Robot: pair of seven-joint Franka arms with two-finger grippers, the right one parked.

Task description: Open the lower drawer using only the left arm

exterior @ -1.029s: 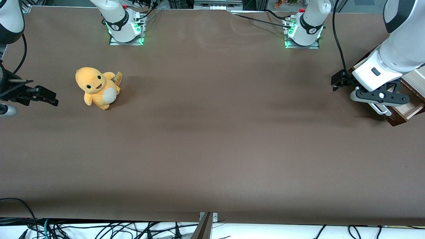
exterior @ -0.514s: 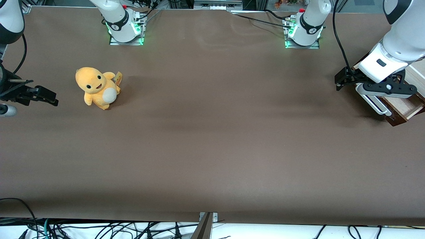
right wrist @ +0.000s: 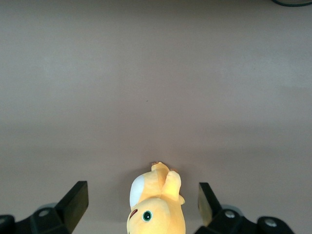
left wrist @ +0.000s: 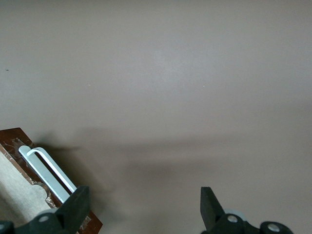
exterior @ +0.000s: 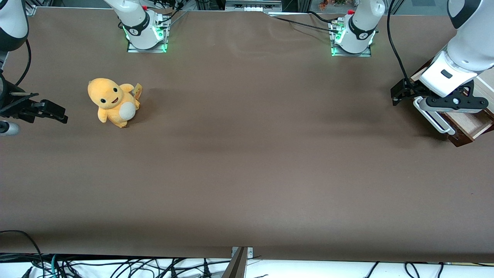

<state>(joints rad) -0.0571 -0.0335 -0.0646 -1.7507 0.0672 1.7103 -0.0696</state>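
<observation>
Claw (left wrist: 141, 209) gapes above wooden lower drawer (exterior: 469, 125).

You see the worktop (exterior: 247, 162) covered in a matt brown sheet, smooth, with faint creases near its 12 o'clock edge. The lower drawer (exterior: 469, 127) shows dark-brown wood walls with a slight sheen; its inner floor (left wrist: 14, 195) looks pale, raw and fibrous. Its bar handle (left wrist: 46, 170) appears as smooth satin silver-white metal. The left arm (exterior: 469, 46) has glossy white plastic shells with dark grey bands. The gripper (left wrist: 141, 214), above the worktop just beside the handle, is matt black with fingers (left wrist: 75, 207) spread wide. At 9 o'clock, the plush toy (exterior: 112, 102) is soft yellow pile cloth.
</observation>
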